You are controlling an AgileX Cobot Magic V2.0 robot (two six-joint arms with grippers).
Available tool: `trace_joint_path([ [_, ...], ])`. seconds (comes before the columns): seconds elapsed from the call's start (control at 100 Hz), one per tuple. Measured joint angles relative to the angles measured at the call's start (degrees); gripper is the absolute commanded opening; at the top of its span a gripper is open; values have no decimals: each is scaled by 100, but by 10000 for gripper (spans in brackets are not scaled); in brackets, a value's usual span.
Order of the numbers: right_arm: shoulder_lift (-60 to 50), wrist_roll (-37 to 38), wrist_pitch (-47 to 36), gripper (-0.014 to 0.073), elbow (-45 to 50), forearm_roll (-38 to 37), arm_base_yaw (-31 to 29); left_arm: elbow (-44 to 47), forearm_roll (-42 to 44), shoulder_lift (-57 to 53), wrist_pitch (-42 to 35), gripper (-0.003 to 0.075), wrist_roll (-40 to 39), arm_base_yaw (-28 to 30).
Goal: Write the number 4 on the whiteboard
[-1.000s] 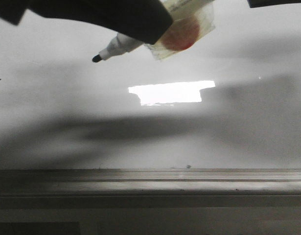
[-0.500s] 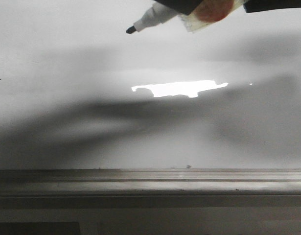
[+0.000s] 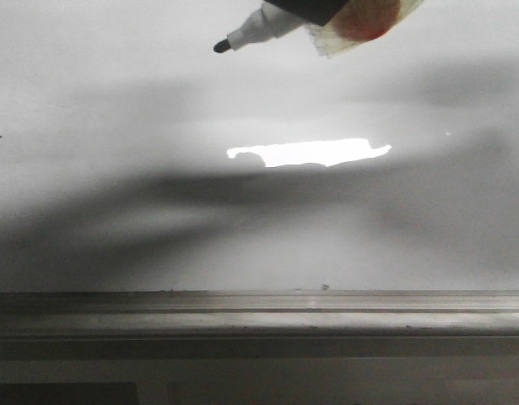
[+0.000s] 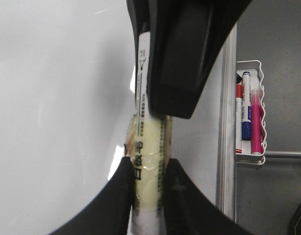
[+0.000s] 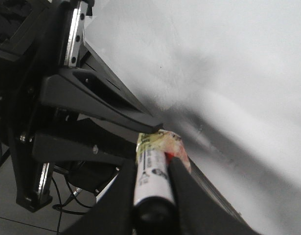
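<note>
The whiteboard (image 3: 116, 101) fills the front view, pale and glossy, and the number 4 is out of view. A white marker (image 3: 255, 32) with a black tip (image 3: 218, 47) hangs at the top of that view, pointing left, just off the board. Yellowish tape wraps its barrel (image 3: 360, 21). My left gripper (image 4: 149, 164) is shut on the taped marker (image 4: 150, 147). A black finger of the other arm (image 4: 179, 58) overlaps the same marker. My right gripper (image 5: 152, 164) is shut on the marker (image 5: 151, 171) near its dark rear end.
A grey metal ledge (image 3: 259, 325) runs along the board's near edge. A bright glare patch (image 3: 305, 152) lies mid-board. A white wire tray (image 4: 250, 107) with several coloured markers hangs beside the board's frame. The left arm's black gripper body (image 5: 57, 98) stands close to my right fingers.
The marker rose and moved right over the last second, then its tip edged slightly left. The glare patch changed outline with the arms' shadows.
</note>
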Motion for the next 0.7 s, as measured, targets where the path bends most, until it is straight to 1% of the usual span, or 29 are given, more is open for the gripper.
trace_joint_path([
  [0.04, 0, 0, 0, -64, 0, 0, 0, 0, 0, 0, 0, 244, 0, 0],
  [0.09, 0, 0, 0, -60, 0, 0, 0, 0, 0, 0, 0, 370, 0, 0],
  [0.12, 0, 0, 0, -60, 0, 0, 0, 0, 0, 0, 0, 424, 0, 23],
  [0.15, 0, 0, 0, -60, 0, 0, 0, 0, 0, 0, 12, 472, -32, 57],
  [0.19, 0, 0, 0, -60, 0, 0, 0, 0, 0, -41, 12, 496, -120, 135],
  [0.32, -12, -24, -263, -60, 0, 38, 0, 0, -11, -296, 196, 473, -422, 621],
  [0.41, -141, -126, -593, -60, 0, 139, 0, 10, -99, -586, 375, 450, -723, 1203],
  [0.49, -281, -235, -897, -60, 0, 226, 0, 133, -382, -972, 387, 439, -839, 1784],
  [0.61, -372, -409, -1291, -60, 0, 289, 39, 499, -787, -1588, 202, 440, -893, 2451],
  [0.7, -372, -587, -1626, -60, 0, 335, 246, 869, -1060, -2025, -110, 440, -903, 2806],
])
